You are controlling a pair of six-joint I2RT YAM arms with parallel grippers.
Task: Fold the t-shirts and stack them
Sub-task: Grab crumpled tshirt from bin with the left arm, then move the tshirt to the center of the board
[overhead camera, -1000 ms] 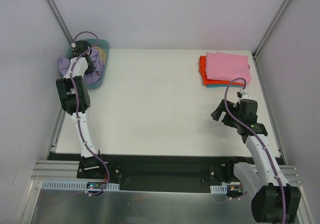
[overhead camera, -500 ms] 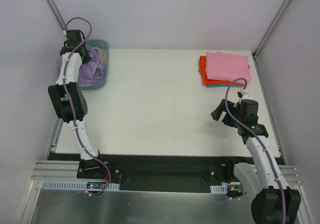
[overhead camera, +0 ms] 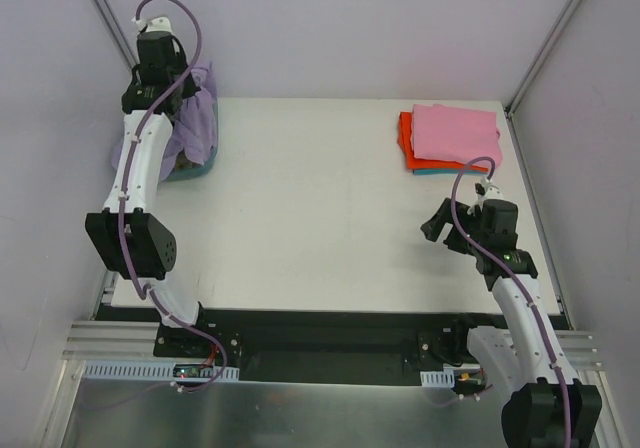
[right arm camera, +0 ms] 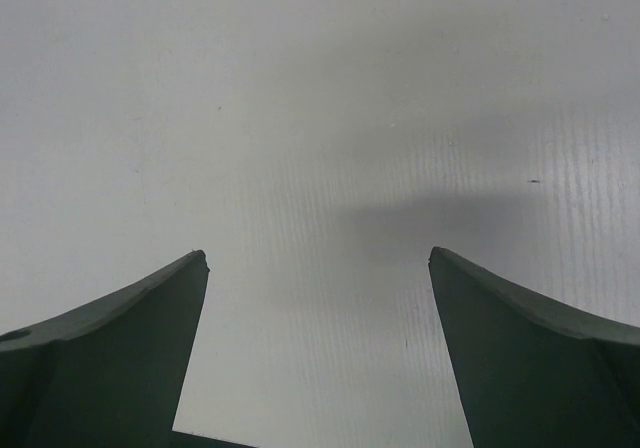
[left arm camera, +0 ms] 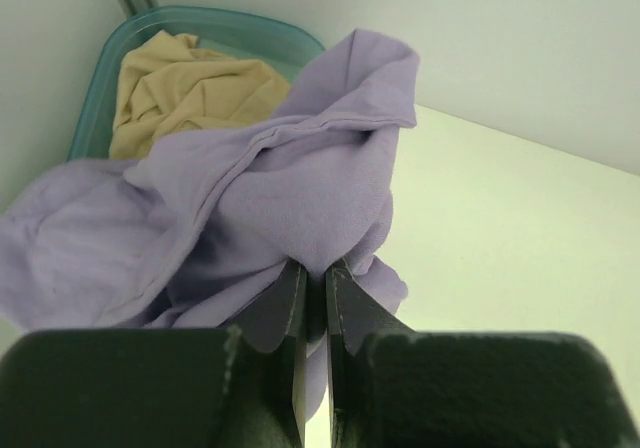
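My left gripper is shut on a bunch of the lavender-purple t-shirt and holds it up above the teal basin at the far left. In the left wrist view the shirt hangs from the closed gripper, and a beige t-shirt lies in the basin. A folded stack sits at the far right: a pink shirt on top, an orange-red one under it, and a teal one at the bottom. My right gripper is open and empty over the bare table.
The white table lies between the basin and the stack. Grey walls with metal corner posts close in the back and sides. The table's right edge runs close to the right arm.
My left arm has risen and stretched back, lifting the lavender shirt up out of the basin. The right arm has not moved.
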